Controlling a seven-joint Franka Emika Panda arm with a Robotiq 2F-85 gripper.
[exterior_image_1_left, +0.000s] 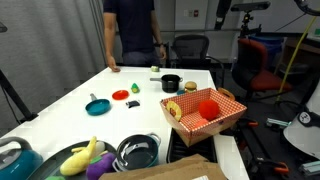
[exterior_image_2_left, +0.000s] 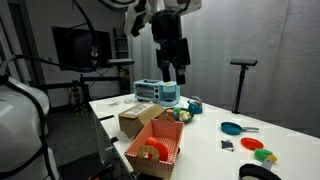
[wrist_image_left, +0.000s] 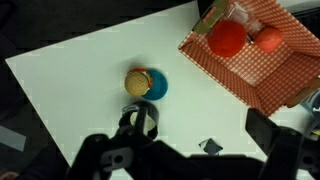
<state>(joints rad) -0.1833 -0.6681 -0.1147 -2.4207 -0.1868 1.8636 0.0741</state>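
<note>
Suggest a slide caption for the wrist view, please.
Open claw above a white table, blue dish and red-checked basket holding a red ball.

I'm working over a long white table (exterior_image_1_left: 70, 100), evenly lit, with no hard shadows on it. Past its far end there's a black office chair (exterior_image_1_left: 190, 45). Off to the side a black-and-red seat (exterior_image_1_left: 262, 62) stands on dark floor (exterior_image_1_left: 265, 110). A tripod (exterior_image_1_left: 10, 95) stands at the table's edge. In an exterior view a dark monitor (exterior_image_2_left: 80, 45) sits against the dim back of the room. A thin stand (exterior_image_2_left: 240, 85) rises in front of a grey curtain (exterior_image_2_left: 280, 40). The corner behind the monitor is too murky to read, possibly more lab gear.
</note>
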